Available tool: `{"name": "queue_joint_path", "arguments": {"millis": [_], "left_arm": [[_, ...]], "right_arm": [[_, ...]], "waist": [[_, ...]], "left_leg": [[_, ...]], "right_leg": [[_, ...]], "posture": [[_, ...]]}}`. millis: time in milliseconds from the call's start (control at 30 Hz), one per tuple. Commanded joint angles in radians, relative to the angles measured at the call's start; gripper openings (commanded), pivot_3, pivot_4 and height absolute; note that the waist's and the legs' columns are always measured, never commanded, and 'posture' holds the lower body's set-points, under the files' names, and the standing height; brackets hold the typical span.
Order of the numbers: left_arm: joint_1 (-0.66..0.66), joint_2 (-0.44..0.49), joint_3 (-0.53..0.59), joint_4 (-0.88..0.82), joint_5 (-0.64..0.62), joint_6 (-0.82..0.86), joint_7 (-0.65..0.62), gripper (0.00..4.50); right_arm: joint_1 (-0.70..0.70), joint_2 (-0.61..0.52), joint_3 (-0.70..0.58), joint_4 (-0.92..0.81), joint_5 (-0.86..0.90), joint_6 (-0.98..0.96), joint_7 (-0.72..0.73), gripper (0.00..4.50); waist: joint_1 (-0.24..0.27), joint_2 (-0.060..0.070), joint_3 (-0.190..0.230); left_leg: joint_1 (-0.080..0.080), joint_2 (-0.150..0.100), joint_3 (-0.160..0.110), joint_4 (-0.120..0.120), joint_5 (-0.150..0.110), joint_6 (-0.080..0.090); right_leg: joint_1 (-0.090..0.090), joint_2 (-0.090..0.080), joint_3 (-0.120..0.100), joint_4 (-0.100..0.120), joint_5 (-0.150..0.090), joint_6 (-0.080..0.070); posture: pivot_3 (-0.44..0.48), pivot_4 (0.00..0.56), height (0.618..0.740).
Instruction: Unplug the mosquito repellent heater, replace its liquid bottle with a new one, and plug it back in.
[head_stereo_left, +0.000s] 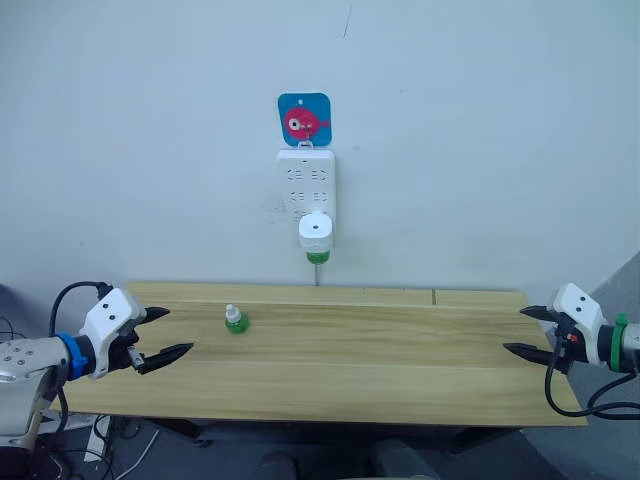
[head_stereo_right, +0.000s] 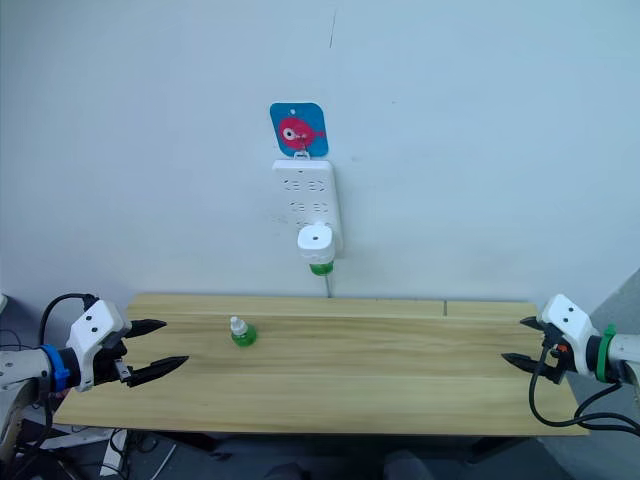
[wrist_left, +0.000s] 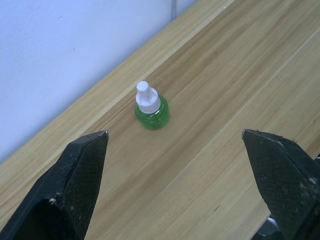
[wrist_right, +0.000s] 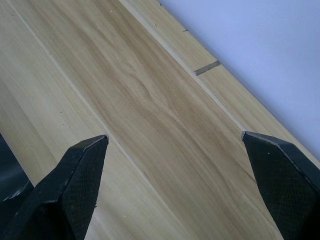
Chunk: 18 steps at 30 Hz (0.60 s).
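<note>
The white mosquito repellent heater (head_stereo_left: 315, 230) is plugged into the bottom of a white socket strip (head_stereo_left: 306, 190) on the wall, with a green bottle (head_stereo_left: 317, 257) hanging under it. The new bottle (head_stereo_left: 235, 320), green with a white cap, stands upright on the wooden table (head_stereo_left: 400, 370), left of centre; it also shows ahead of the fingers (wrist_left: 151, 107). My left gripper (head_stereo_left: 168, 332) hovers open at the table's left end, a short way from that bottle. At the right end my right gripper (head_stereo_left: 524, 331) is open over bare wood.
A blue card with a pink figure (head_stereo_left: 304, 119) hangs on the wall above the socket strip. A cord runs down from the strip behind the table. The wall stands right behind the table's far edge.
</note>
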Motion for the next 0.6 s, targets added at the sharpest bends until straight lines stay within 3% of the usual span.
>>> {"name": "queue_joint_path", "arguments": {"millis": [33,433,600], "left_arm": [[-0.022,0.011,0.009,0.007,-0.007,-0.014,-0.001,4.5],[-0.087,-0.007,0.03,0.079,-0.029,-0.06,0.012,4.5],[-0.102,0.006,0.051,0.103,-0.096,-0.011,-0.04,4.5]], "right_arm": [[-0.022,-0.021,-0.027,-0.023,0.007,-0.008,0.003,4.47],[-0.032,-0.015,-0.036,-0.035,0.014,0.001,-0.011,4.47],[-0.031,-0.013,-0.039,-0.032,0.015,-0.002,-0.015,4.47]], "waist": [[0.0,0.0,0.0],[0.002,0.0,0.0],[0.003,0.0,0.0]], "left_leg": [[0.0,0.0,0.0,0.0,0.0,0.0],[0.0,0.0,-0.002,0.0,0.0,0.0],[0.0,0.0,-0.003,0.0,0.0,0.0]], "right_leg": [[0.0,0.0,0.0,0.0,0.0,0.0],[0.001,0.0,-0.003,0.0,0.0,-0.001],[0.001,0.0,-0.003,0.0,0.0,-0.001]], "posture": [[-0.002,0.012,0.74],[-0.003,0.013,0.74],[-0.007,0.015,0.74]]}}
